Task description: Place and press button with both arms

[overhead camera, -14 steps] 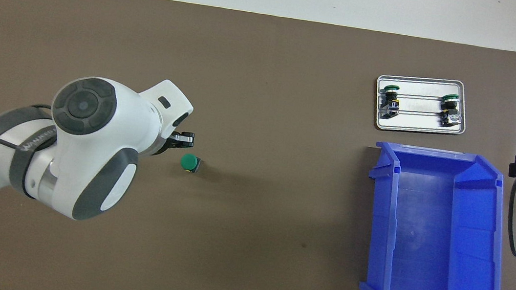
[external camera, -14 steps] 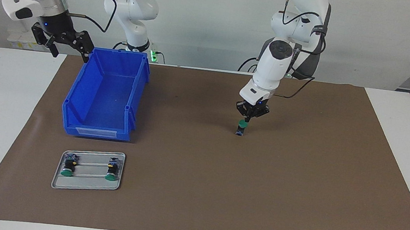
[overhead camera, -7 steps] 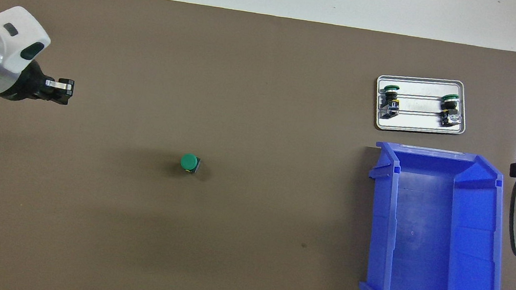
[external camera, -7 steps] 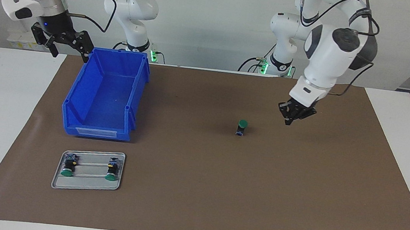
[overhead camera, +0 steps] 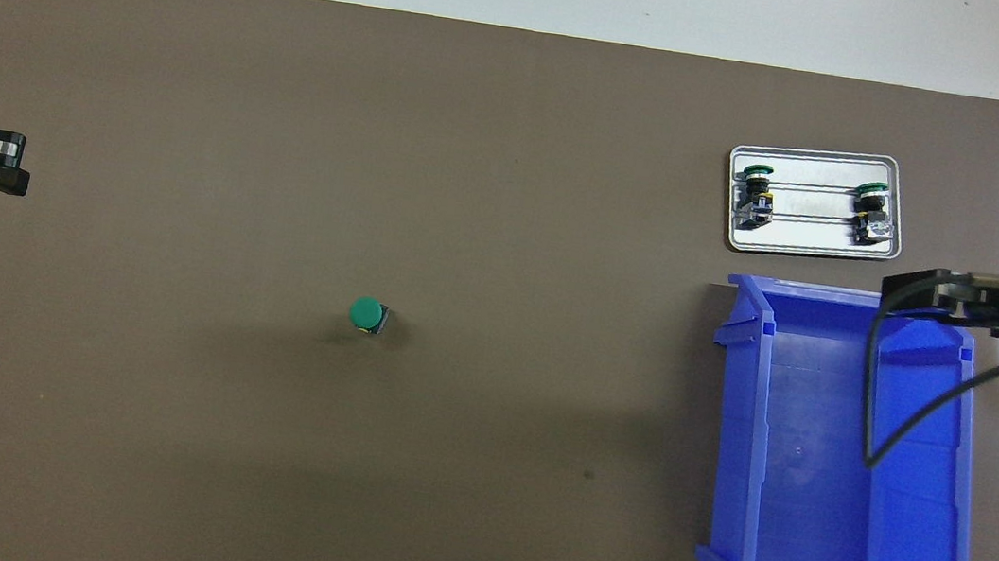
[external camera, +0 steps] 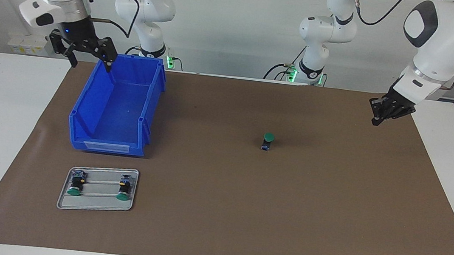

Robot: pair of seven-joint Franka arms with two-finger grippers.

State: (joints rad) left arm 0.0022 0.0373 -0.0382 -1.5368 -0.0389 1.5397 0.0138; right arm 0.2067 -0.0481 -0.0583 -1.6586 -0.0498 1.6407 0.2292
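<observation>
Over the mat's edge at its own end, my left gripper (external camera: 375,117) is closed, empty | button (external camera: 267,141) upright mid-mat, well apart from it | right gripper (external camera: 88,55) spread wide over blue bin (external camera: 94,129) rim

Nothing legible anywhere. A pale label strip on the blue bin (external camera: 106,146) at its end farther from the robots, too small to read; no wording made out elsewhere.
</observation>
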